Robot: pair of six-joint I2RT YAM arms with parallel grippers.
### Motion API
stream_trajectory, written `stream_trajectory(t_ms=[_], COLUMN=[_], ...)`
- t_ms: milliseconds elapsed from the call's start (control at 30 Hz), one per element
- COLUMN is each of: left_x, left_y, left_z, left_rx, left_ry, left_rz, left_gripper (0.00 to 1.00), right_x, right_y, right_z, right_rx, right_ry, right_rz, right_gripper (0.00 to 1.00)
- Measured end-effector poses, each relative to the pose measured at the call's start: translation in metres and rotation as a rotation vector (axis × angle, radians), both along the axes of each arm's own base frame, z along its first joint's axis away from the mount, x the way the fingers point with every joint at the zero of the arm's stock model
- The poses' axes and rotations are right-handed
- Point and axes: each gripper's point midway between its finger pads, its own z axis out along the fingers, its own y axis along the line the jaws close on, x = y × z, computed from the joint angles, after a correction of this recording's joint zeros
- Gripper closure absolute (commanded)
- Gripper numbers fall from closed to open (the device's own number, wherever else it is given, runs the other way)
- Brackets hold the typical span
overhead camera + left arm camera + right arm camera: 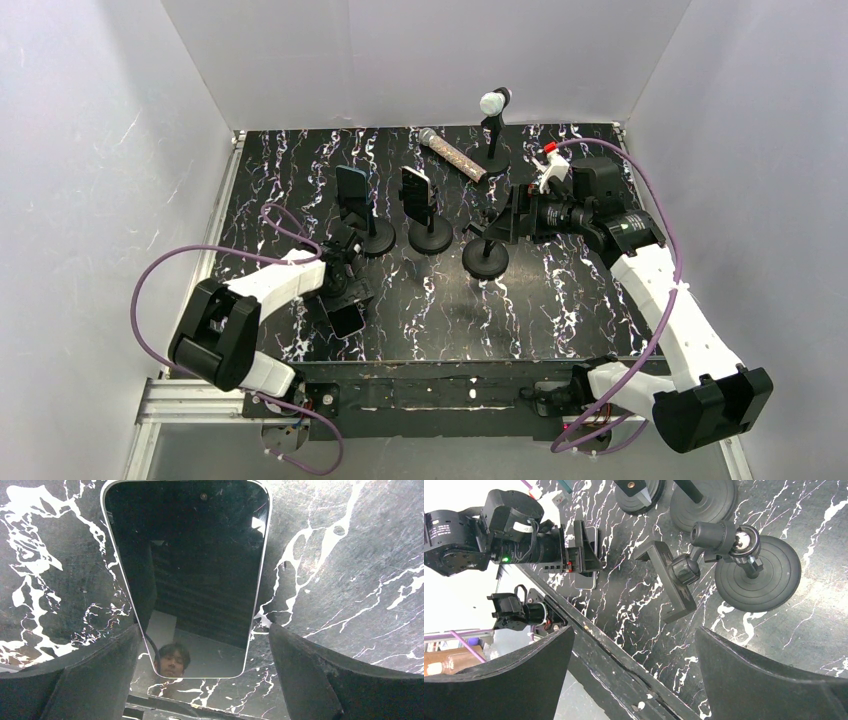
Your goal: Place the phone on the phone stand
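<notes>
Squarely poised over the phone (187, 580), a slim slab of glossy black glass with rounded corners and a pale rim, flat and screen-up on the white-veined black marble table (350, 555) near its front left, with the left gripper (204, 632) spread wide, a matte black finger to either side, neither touching. Judged the pick-up step, not yet begun: calls for lowering and closing on thin, slippery long edges hard against the table. Farther right, hovering by the empty phone stand (774, 580), round black base, ball joint, tilted bracket clamp, with the right gripper (634, 630) likewise apart, holding nothing.
</notes>
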Motion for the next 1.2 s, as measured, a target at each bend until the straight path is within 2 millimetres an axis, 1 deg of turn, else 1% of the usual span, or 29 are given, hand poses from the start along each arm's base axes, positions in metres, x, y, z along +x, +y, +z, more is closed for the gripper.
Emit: stream_trajectory(t_ms=[67, 100, 200, 267, 367, 433, 533, 567, 600, 633, 700, 800, 900, 1067, 1200], left_x=[0.0, 0.001, 0.0, -0.001, -0.002, -0.002, -0.002, -0.002, -0.002, -0.002, -0.002, -0.003, -0.006, -0.019, -0.018], left_y=[0.0, 0.0, 0.002, 0.002, 0.004, 0.004, 0.005, 0.005, 0.005, 0.005, 0.005, 0.005, 0.005, 0.008, 0.003], left_z=[-0.001, -0.001, -0.001, -0.002, -0.001, -0.001, 0.0, 0.0, 0.0, 0.001, 0.002, 0.003, 0.007, 0.014, 0.026], left_rx=[-0.006, -0.007, -0.008, -0.008, -0.01, -0.011, -0.014, -0.016, -0.018, -0.021, -0.026, -0.036, -0.053, -0.074, -0.093], left_ry=[0.004, 0.005, 0.009, 0.011, -0.001, -0.008, -0.026, -0.031, -0.037, -0.043, -0.055, -0.088, -0.142, -0.208, -0.266], left_rz=[0.001, 0.001, 0.0, -0.004, -0.004, -0.01, -0.015, -0.017, -0.017, -0.019, -0.024, -0.034, -0.042, -0.067, -0.094], left_gripper=[0.05, 0.08, 0.21, 0.33, 0.47, 0.51, 0.62, 0.67, 0.75, 0.78, 0.82, 0.99, 1.0, 1.0, 1.0], right_x=[0.0, 0.0, 0.0, 0.0, 0.0, 0.0, 0.001, 0.001, 0.002, 0.002, 0.001, 0.0, -0.001, -0.003, -0.005], right_y=[0.0, 0.0, 0.0, 0.001, 0.001, 0.002, 0.004, 0.004, 0.004, 0.005, 0.005, 0.006, 0.008, 0.009, 0.01], right_z=[0.0, 0.0, 0.0, 0.0, -0.001, -0.001, -0.002, -0.003, -0.003, -0.004, -0.004, -0.004, -0.003, -0.002, -0.001], right_rx=[0.001, 0.001, 0.003, 0.003, 0.006, 0.009, 0.013, 0.013, 0.014, 0.016, 0.019, 0.026, 0.032, 0.043, 0.05], right_ry=[0.0, 0.0, 0.001, 0.003, 0.009, 0.014, 0.021, 0.024, 0.029, 0.034, 0.04, 0.047, 0.051, 0.058, 0.062], right_rz=[0.001, 0.001, 0.003, 0.002, 0.004, 0.007, 0.01, 0.009, 0.009, 0.01, 0.01, 0.018, 0.025, 0.037, 0.043], right_gripper=[0.02, 0.02, 0.02, 0.02, 0.02, 0.02, 0.02, 0.02, 0.02, 0.02, 0.03, 0.03, 0.03, 0.03, 0.03])
